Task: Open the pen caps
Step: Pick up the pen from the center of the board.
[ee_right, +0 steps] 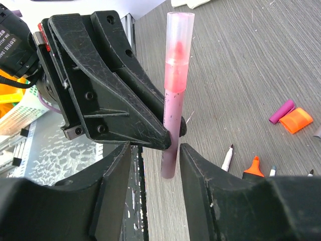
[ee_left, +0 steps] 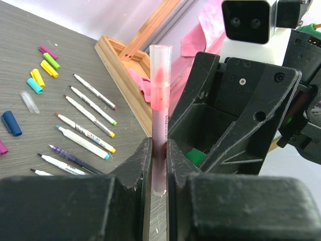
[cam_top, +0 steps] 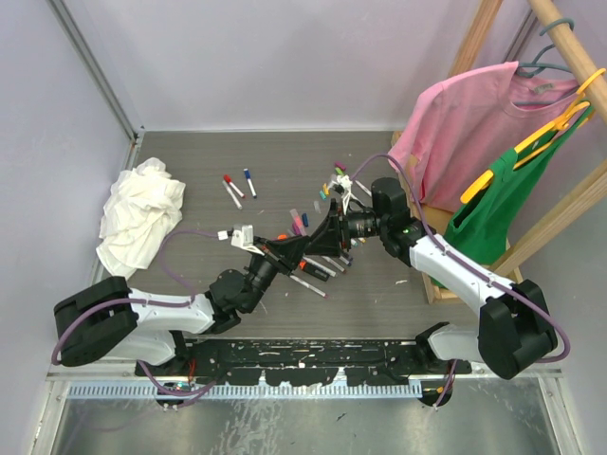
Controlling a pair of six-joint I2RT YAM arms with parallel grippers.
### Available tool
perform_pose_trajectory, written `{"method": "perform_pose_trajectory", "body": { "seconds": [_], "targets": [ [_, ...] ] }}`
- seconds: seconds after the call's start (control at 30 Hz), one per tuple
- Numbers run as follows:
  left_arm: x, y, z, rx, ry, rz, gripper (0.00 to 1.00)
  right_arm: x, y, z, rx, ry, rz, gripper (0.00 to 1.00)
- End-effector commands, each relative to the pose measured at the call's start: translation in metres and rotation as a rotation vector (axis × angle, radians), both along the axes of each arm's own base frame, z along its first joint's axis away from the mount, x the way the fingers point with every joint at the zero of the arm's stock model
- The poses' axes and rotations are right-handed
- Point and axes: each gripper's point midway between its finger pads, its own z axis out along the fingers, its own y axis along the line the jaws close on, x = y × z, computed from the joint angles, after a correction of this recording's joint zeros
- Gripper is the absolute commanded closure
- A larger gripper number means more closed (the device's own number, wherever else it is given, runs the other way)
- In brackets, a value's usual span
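Now | pen (ee_right: 172, 110) is clamped low on barrel by left gripper (ee_left: 159, 144) | tail end is straddled, ungripped, by half-open right gripper (ee_right: 156, 150) | cap (ee_right: 179, 35) is fitted at far end, straight along pen's axis

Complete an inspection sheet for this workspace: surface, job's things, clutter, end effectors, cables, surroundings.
Surface: grey wood-grain table, uncapped pens scattered.
Job's things: loose pen caps on table; clear cap still on pink pen.
Clutter: white rag, far left.
End effectors: left end effector shut on pink pen; right end effector open, straddling it.
Cables: purple cables along both arms.
Surroundings: pink shirt, green shirt on wooden rack, right.
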Motion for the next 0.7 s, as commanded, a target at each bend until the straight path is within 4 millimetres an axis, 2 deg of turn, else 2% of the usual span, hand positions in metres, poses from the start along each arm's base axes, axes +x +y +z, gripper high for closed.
{"method": "perform_pose_trajectory", "body": {
  "seconds": [0.0,0.23,0.3,0.37,0.67],
  "targets": [
    [-0.006,0.006,0.045,-0.151,-0.072,0.001,1.00,-0.001,0.004,0.004,0.013,-0.033,0.019,0.50],
    [-0.007,0.004,0.045,-0.154,-0.069,-0.014,1.00,-0.001,0.004,0.001,0.010,-0.035,0.023,0.52],
    [-0.010,0.008,0.057,-0.185,-0.083,-0.018,1.00,-0.002,0.005,0.001,0.009,-0.032,0.026,0.52],
    [-0.011,0.010,0.059,-0.189,-0.086,-0.017,1.00,-0.003,0.005,0.000,0.008,-0.028,0.034,0.52],
    [-0.014,0.011,0.063,-0.186,-0.089,-0.032,1.00,-0.006,0.006,0.001,-0.004,-0.032,0.065,0.48]
  ]
}}
